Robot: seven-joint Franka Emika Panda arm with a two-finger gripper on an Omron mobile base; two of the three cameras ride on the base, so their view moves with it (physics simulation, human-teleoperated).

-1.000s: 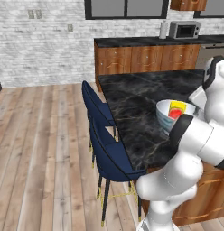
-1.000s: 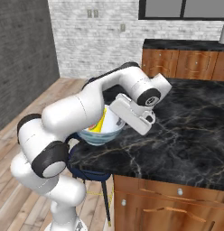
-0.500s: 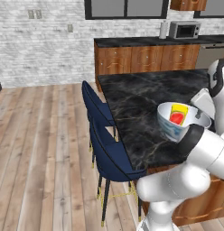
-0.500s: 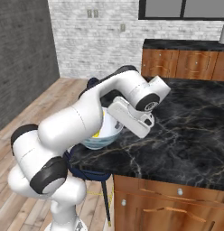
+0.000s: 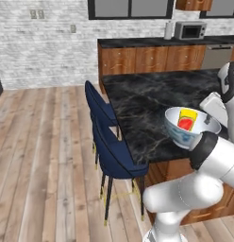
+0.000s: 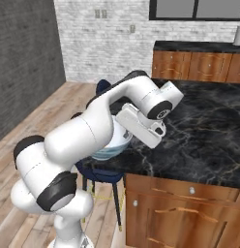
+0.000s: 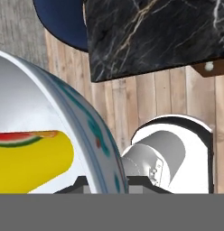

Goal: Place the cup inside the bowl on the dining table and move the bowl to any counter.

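Since a second ago the glossy round bowl [image 5: 190,128] has stayed raised off the dining table [image 5: 152,106], near its front edge, yellow cup [image 5: 186,119] inside. Right base view: bowl half hidden. Hand view: gripper [image 7: 107,182] apparently clamps the rim.

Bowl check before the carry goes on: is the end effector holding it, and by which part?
Yes. The end effector grips the bowl by its rim, one finger on each side of the wall, with the cup lying inside.

yellow cup [image 7: 32,158] inside white bowl [image 7: 93,135]
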